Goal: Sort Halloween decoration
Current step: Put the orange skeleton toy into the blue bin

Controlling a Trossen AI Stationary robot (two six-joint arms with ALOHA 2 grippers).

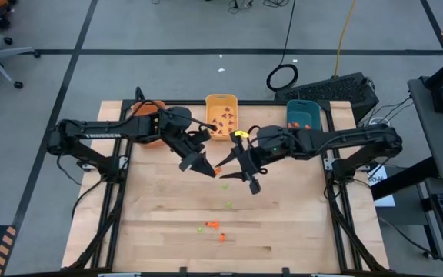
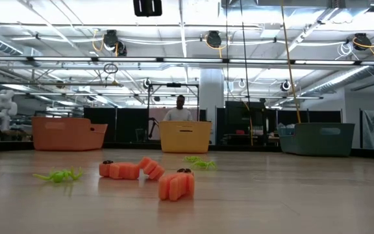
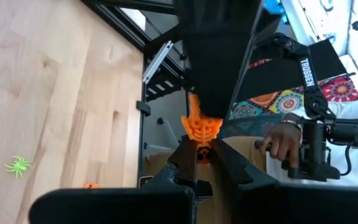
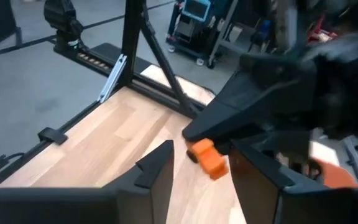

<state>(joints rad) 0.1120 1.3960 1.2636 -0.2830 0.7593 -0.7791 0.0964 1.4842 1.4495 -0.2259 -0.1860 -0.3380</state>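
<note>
grippers meet over the middle of the table, between its centre and the far edge. my left gripper (image 1: 206,169) has its fingers pressed on an orange trinket (image 3: 201,127), which sticks out past the fingertips in the left wrist view. my right gripper (image 1: 241,175) is right beside it, fingers spread, with the orange piece (image 4: 207,156) sitting between them but not clearly pinched; i can't tell if they touch it. along the far edge stand the orange bin (image 1: 146,115), the yellow bin (image 1: 222,114) with a few dark and orange bits inside, and the teal bin (image 1: 301,115). near the front edge lie more orange trinkets (image 1: 215,225) and a light green one (image 1: 201,228); another green one (image 1: 228,204) sits nearer the centre. a person's hand (image 3: 284,140) shows beyond the table
</note>
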